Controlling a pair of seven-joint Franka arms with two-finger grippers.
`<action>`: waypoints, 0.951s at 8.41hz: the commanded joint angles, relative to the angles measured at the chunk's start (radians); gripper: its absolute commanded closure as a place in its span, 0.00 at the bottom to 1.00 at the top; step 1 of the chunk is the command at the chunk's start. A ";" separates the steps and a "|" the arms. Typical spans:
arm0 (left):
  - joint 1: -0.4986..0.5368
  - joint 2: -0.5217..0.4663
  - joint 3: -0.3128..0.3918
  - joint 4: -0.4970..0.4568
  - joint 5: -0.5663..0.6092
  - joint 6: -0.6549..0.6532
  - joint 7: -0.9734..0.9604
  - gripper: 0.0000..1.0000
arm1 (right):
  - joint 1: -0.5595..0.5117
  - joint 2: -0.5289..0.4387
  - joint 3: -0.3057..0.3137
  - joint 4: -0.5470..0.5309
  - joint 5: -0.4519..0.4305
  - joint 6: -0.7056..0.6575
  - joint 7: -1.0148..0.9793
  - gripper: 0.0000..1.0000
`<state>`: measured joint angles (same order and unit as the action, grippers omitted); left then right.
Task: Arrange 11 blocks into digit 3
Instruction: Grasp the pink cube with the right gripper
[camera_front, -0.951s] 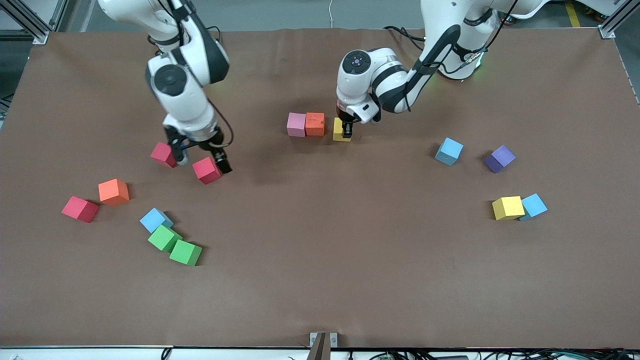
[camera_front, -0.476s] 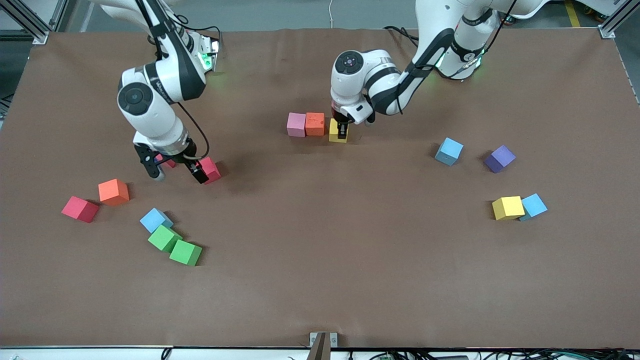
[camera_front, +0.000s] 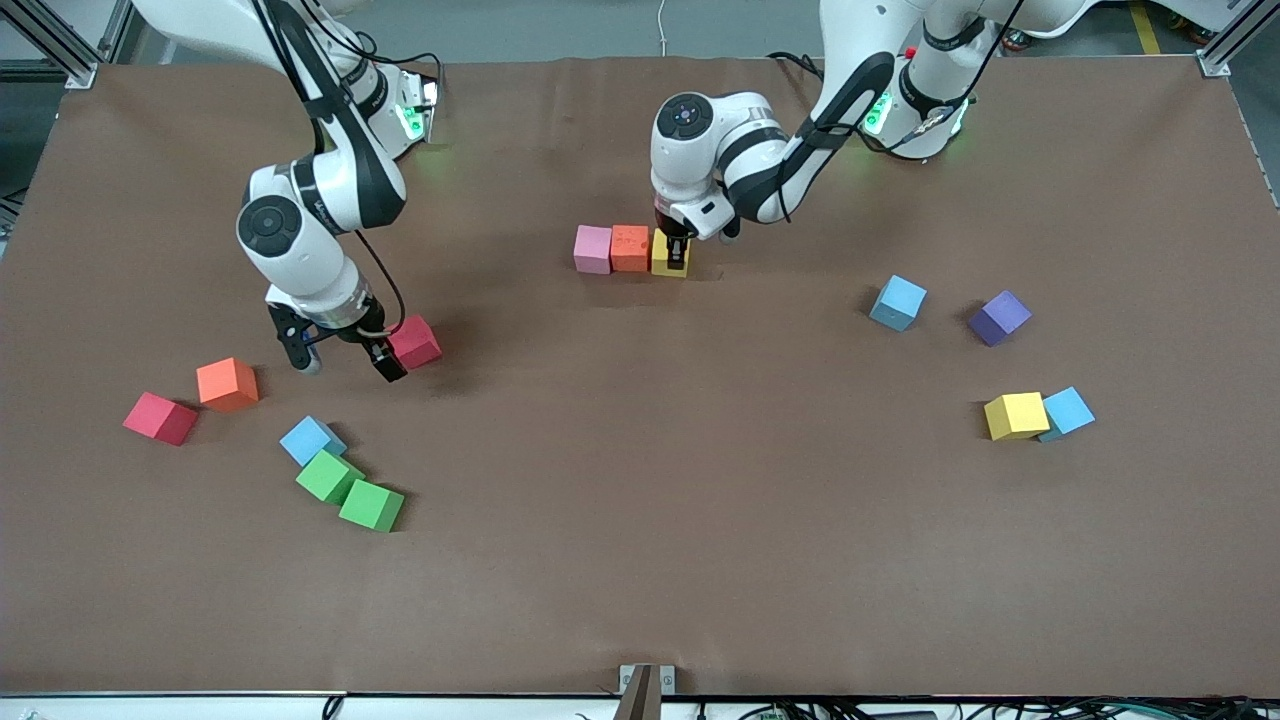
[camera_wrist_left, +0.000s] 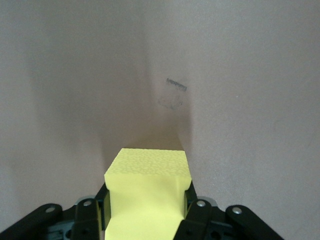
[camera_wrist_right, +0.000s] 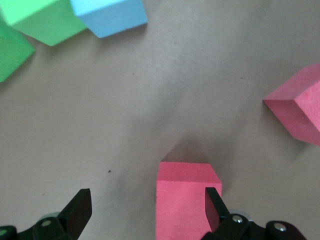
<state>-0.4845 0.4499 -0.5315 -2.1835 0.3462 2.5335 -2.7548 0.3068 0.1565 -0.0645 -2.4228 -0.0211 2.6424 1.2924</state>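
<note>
Yellow cube (camera_front: 669, 256), clamped in the left gripper (camera_front: 679, 252), sits just beside the orange cube (camera_front: 630, 247) in the row; right gripper (camera_front: 343, 358) gapes empty, red cube (camera_front: 414, 342) on the table below.

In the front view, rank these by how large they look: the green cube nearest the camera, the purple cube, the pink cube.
1. Green cube, largest.
2. Purple cube, slightly smaller.
3. Pink cube, smallest.
Green lies nearest the camera, pink farthest, so true sizes may match.
</note>
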 joint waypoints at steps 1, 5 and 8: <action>-0.031 0.044 0.005 0.042 0.031 -0.030 -0.150 0.51 | -0.011 -0.015 0.020 -0.045 0.038 0.024 0.042 0.00; -0.083 0.046 0.044 0.050 0.033 -0.030 -0.226 0.51 | 0.009 -0.017 0.020 -0.111 0.038 0.051 0.073 0.00; -0.108 0.055 0.064 0.064 0.033 -0.030 -0.244 0.51 | 0.044 0.001 0.022 -0.110 0.038 0.063 0.103 0.00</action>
<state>-0.5628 0.4589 -0.4778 -2.1447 0.3442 2.4932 -2.7877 0.3366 0.1613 -0.0463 -2.5105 -0.0010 2.6801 1.3728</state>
